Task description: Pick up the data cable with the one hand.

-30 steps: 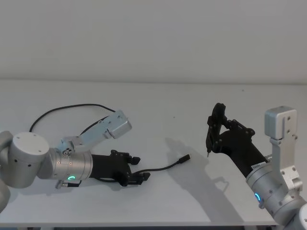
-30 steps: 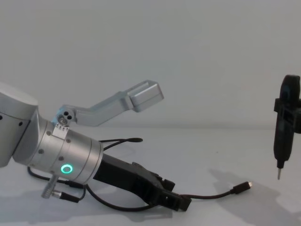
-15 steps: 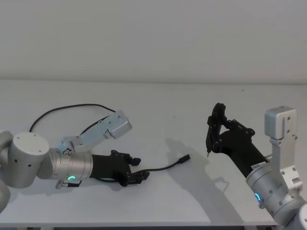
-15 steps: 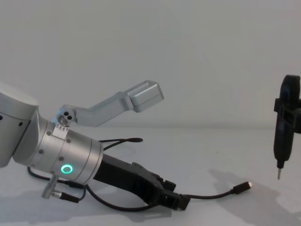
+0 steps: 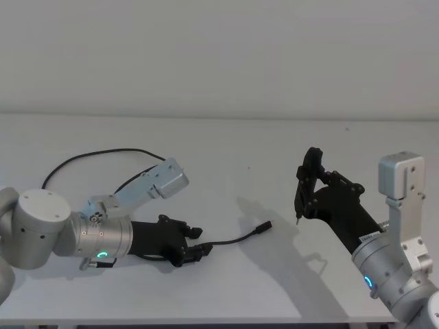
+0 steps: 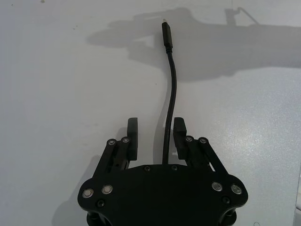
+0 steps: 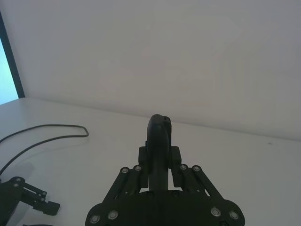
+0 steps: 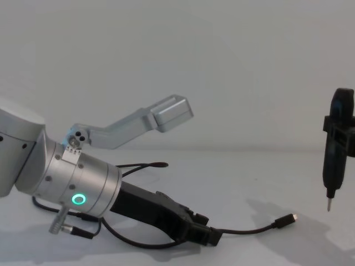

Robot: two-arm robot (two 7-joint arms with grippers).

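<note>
The data cable point(image 5: 236, 239) is a thin black cord lying on the white table point(image 5: 226, 144), with a small plug point(image 5: 263, 227) at its near end and a wide loop point(image 5: 89, 156) at the back left. My left gripper point(image 5: 197, 251), black behind a silver wrist with a green ring point(image 8: 79, 199), lies low over the cable. In the left wrist view the cable point(image 6: 171, 94) runs between its open fingers point(image 6: 132, 136), closer to one of them. My right gripper point(image 5: 306, 190) hangs above the table at the right, shut on a slim black pointed tool point(image 8: 333, 149).
A silver camera bracket point(image 5: 164, 179) sticks up from the left wrist. A short lead with a silver barrel plug point(image 8: 66, 227) hangs under that wrist. Bare table lies between the cable's plug and the right arm point(image 5: 384, 260).
My left gripper has begun to close around the cable, staying low and still partly open. The cable and the right arm have not moved.
</note>
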